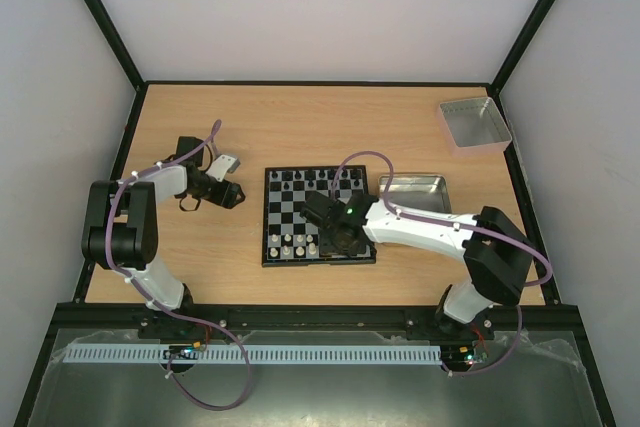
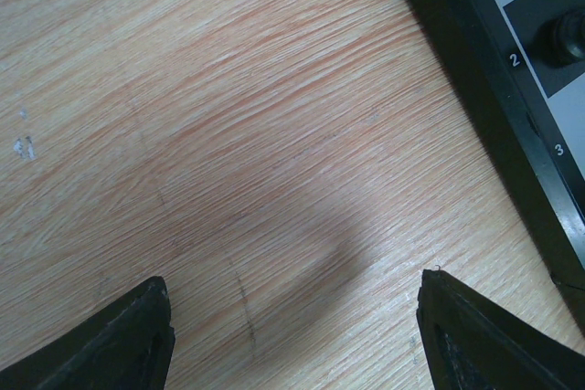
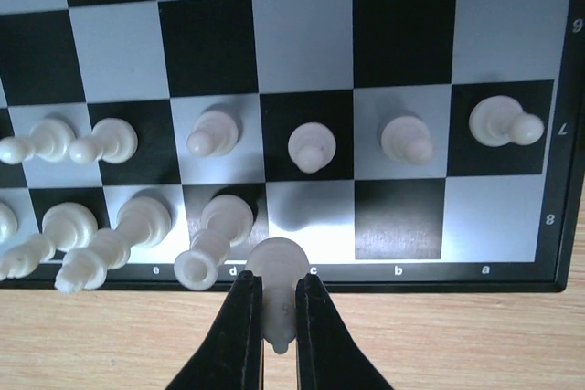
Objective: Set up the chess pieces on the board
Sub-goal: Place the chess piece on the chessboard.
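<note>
Your right gripper (image 3: 279, 291) is clamped shut on a white piece (image 3: 277, 264) at the near rim of the board (image 3: 411, 278), by column c; set it upright on the bare back-row square before releasing; the left gripper (image 2: 294, 294) hangs wide open, empty, beside the board.

Wood-grain tabletop (image 2: 238, 116) fills my view between and ahead of the left fingers (image 2: 119, 340) — a few pale flecks (image 2: 23, 145) up and to their left. To the right of the right fingers (image 3: 239, 335) I see an open shiny metal tin (image 1: 415, 189). Well beyond that, a grey square tray (image 1: 475, 125) sits by the far corner. White walls (image 1: 300, 7) all round.
</note>
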Robot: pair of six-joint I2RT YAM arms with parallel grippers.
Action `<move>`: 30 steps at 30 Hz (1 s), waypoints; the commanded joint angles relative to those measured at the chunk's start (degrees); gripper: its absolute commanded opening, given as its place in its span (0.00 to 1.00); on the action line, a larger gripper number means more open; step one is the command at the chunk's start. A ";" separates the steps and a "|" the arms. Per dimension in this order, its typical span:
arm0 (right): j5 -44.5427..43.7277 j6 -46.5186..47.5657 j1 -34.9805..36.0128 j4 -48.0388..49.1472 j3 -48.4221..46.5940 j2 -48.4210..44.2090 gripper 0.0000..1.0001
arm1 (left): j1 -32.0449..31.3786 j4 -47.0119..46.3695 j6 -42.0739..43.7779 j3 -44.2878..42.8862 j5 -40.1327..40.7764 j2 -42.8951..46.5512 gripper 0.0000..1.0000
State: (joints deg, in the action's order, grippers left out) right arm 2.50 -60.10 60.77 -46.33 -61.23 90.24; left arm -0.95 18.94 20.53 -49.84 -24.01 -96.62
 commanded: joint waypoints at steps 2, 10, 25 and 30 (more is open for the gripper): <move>-0.68 1.03 -1.81 0.14 0.15 0.01 0.02 | 0.07 5.67 -0.52 2.63 2.23 -2.79 0.73; 0.06 1.81 -2.86 1.36 1.80 0.30 0.02 | 0.07 5.70 -0.58 2.64 2.22 -2.79 0.73; 0.95 3.04 -4.57 3.53 2.48 2.22 0.02 | 0.07 5.67 -0.50 2.61 2.15 -2.78 0.73; 0.83 3.53 -5.00 3.61 2.29 2.88 0.02 | 0.03 5.68 -0.48 2.64 2.08 -2.70 0.73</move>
State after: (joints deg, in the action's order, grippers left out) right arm 4.16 -57.32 56.31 -42.89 -59.18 92.18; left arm -0.95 18.96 20.53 -49.84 -24.01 -96.62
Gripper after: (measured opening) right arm 0.030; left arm 0.735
